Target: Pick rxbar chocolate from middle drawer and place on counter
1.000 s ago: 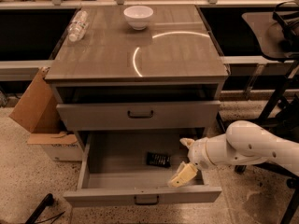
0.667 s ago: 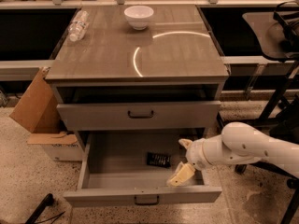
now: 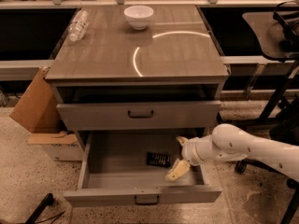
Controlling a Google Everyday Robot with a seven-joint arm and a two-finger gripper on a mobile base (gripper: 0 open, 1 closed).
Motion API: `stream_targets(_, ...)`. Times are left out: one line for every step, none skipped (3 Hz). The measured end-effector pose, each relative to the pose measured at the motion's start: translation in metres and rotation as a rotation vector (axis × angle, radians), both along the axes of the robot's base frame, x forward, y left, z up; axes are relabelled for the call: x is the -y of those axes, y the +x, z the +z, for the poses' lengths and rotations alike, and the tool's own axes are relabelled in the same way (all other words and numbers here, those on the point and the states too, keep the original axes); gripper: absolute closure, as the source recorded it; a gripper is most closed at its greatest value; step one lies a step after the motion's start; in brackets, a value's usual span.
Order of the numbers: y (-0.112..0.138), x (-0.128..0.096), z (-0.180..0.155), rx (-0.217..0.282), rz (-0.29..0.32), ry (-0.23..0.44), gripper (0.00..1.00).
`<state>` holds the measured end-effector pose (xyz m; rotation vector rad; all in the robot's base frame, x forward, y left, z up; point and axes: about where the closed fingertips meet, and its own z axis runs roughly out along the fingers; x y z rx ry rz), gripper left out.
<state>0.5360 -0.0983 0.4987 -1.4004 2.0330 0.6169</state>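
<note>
The counter (image 3: 177,55) waits bare-fronted above; in the open middle drawer (image 3: 107,180) the gripper (image 3: 179,156) has crept left, jaws spread, just right of the rxbar chocolate (image 3: 159,159). The grasp looks close.

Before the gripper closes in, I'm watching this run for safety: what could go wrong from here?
1. The rxbar lies flat on the drawer floor, just left of the open gripper, which might push it away instead of grasping it.
2. The arm enters low beneath the upper drawer; lifting straight up could hit it.
3. A bowl and bottle sit at the back of the counter; a far placement may knock them.
</note>
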Motion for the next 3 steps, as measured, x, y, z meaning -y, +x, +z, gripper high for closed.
stream_targets(0.028, -0.009, -0.022, 0.035, 0.035, 0.007, 0.00)
stream_targets(0.028, -0.009, -0.023, 0.036, 0.037, 0.005, 0.00)
stream_targets(0.038, -0.015, -0.039, 0.052, 0.084, 0.015, 0.00)
